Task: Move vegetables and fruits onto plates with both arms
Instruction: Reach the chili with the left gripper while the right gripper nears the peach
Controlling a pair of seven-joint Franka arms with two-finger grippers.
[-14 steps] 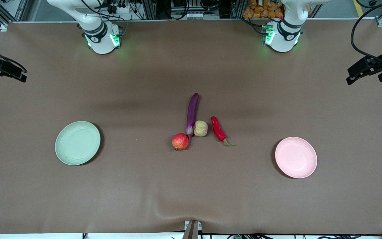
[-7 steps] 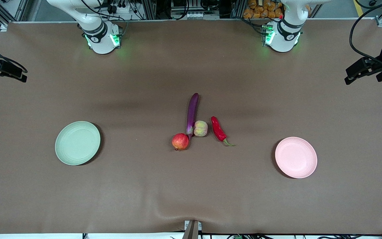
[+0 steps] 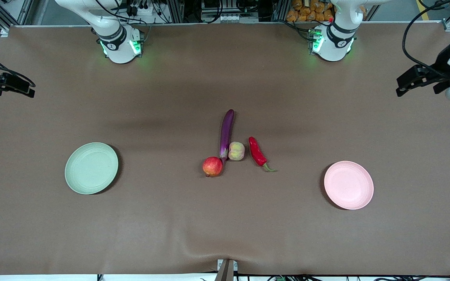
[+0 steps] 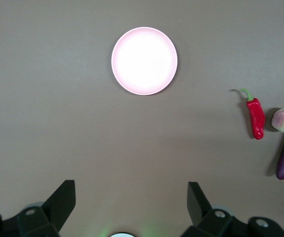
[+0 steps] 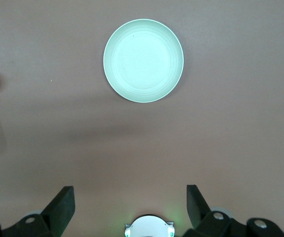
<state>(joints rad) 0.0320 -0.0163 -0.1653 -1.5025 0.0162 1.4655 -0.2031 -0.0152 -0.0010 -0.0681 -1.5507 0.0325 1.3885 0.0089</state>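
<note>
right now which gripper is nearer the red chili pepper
Left. The left gripper is up in the air over the table's left-arm end, the side of the produce cluster where the red chili pepper lies. The right gripper hangs over the right-arm end, with eggplant and pomegranate between.

Even overhead light leaves soft shadows on the matte worktop, green base lamps glow, and the pink plate glares white in the left wrist view.
</note>
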